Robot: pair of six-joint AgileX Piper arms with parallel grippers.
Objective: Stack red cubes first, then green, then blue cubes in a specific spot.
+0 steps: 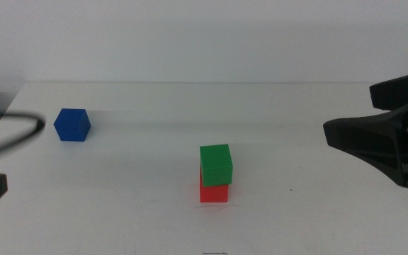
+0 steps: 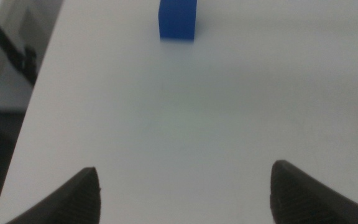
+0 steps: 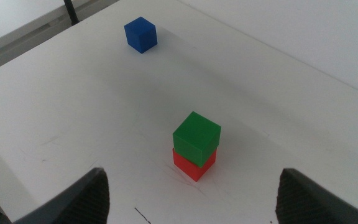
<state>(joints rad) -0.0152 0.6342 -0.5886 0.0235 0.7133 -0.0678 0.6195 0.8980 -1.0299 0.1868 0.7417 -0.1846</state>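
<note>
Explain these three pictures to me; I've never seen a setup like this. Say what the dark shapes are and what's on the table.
This is a two-armed robot at a white table. One camera looks over the table; two others sit on the wrists, so each shows its own pair of dark jaws. The right gripper hangs at the table's right side, jaws open and empty. The left gripper is open too, holding nothing, with the blue cube ahead of it. The green cube sits on the red cube, slightly off square. The blue cube stands alone on the left side, apart from the stack.
</note>
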